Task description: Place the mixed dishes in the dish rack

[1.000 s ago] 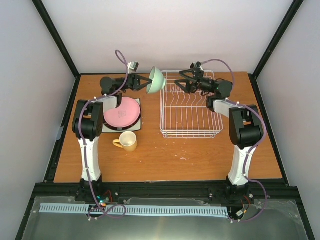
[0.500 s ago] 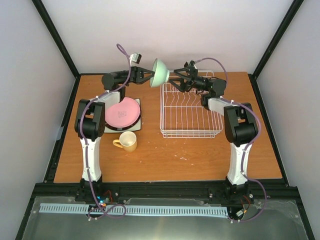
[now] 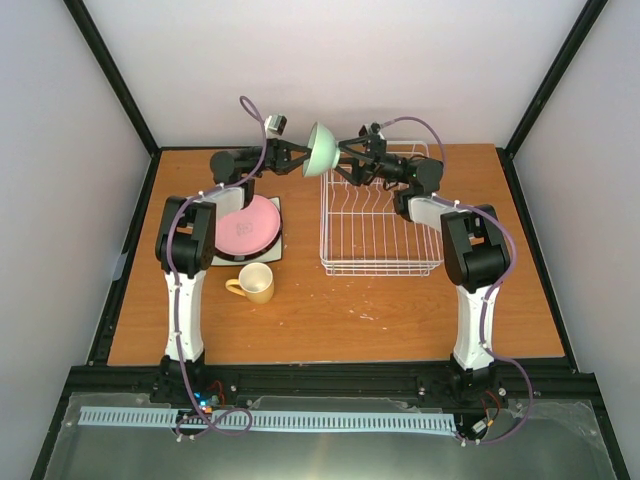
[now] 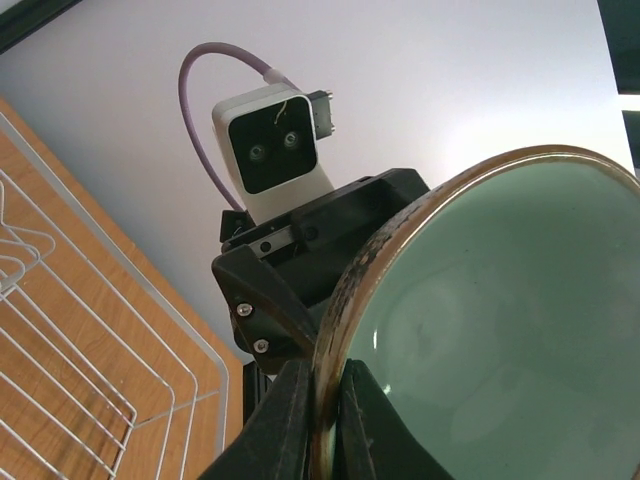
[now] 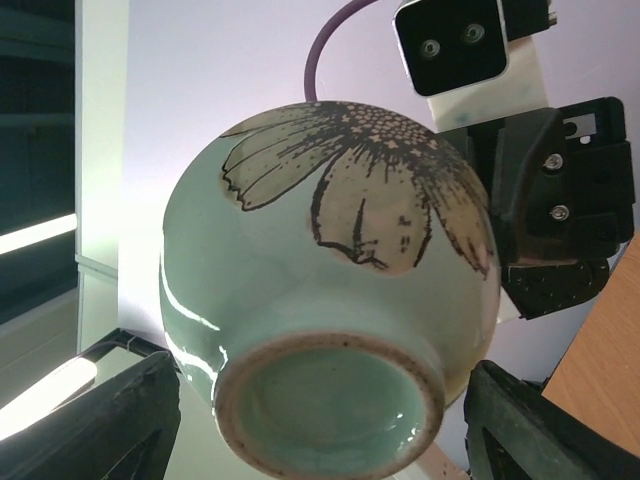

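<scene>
The mint-green bowl (image 3: 321, 150) hangs on edge in the air above the back left corner of the white wire dish rack (image 3: 383, 268). My left gripper (image 3: 303, 160) is shut on its brown rim, one finger (image 4: 285, 420) outside the bowl (image 4: 500, 330) and one inside. My right gripper (image 3: 345, 152) faces it from the rack side and is open. Its fingers stand left and right of the bowl's foot (image 5: 330, 400) with gaps on both sides. A dark flower marks the bowl's outer wall (image 5: 370, 190). The pink plate (image 3: 245, 225) lies on the white square plate (image 3: 215, 258), and the yellow mug (image 3: 255, 284) stands in front.
The rack holds no dishes, and its tines run along the left half (image 3: 345, 215). Black frame posts (image 3: 120, 80) and white walls close the table at the back and sides. Crumbs dot the wood (image 3: 365, 315) ahead of the rack.
My left arm has lifted the bowl up and to the right. My right gripper has moved left from over the rack until its fingers flank the bowl's foot.
</scene>
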Available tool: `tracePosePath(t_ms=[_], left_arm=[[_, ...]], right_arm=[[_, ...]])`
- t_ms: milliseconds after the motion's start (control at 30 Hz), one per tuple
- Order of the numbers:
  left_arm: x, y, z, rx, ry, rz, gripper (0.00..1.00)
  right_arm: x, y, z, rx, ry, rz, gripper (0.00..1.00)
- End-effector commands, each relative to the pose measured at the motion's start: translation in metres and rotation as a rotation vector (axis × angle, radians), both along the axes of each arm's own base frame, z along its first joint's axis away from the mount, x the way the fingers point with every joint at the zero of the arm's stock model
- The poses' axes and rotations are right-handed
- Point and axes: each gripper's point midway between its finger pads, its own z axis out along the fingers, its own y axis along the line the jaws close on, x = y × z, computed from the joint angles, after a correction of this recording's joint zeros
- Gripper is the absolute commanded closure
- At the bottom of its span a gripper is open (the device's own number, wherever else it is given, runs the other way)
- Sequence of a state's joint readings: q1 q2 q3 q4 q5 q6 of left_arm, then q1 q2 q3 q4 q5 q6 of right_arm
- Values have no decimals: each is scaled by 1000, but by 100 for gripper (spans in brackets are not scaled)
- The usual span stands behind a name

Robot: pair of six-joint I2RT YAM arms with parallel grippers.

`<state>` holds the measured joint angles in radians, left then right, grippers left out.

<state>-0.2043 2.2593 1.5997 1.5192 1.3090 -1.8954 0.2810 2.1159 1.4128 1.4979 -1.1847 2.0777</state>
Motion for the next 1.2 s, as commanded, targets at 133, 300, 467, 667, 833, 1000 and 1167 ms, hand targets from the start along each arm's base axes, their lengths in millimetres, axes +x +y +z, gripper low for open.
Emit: tracePosePath(t_ms=[133,300,467,667,833,1000,1167], left_arm=[[-24,6,38,-131,-304,28,99],[-23,5,38,-128,-304,28,100],[-23,3,37,-113,-305,21,99],[-25,-6,33,-78,-308,-5,99],[-24,-7,32,-62,-306,-13,96],[-24,-9,28,-37,-292,-20,86],[-21,-10,26,-21,-281,-19,77]], right_arm=[[-23,1,21,55,-17,65,27],[-24,4,21,56,-16,69,40],[-20,5,21,65,-15,66,48],[-14,8,23,81,-23,64,72],[-13,9,23,80,-31,64,97],[-11,6,22,85,-32,49,97],[-3,-8,17,83,-19,11,97]])
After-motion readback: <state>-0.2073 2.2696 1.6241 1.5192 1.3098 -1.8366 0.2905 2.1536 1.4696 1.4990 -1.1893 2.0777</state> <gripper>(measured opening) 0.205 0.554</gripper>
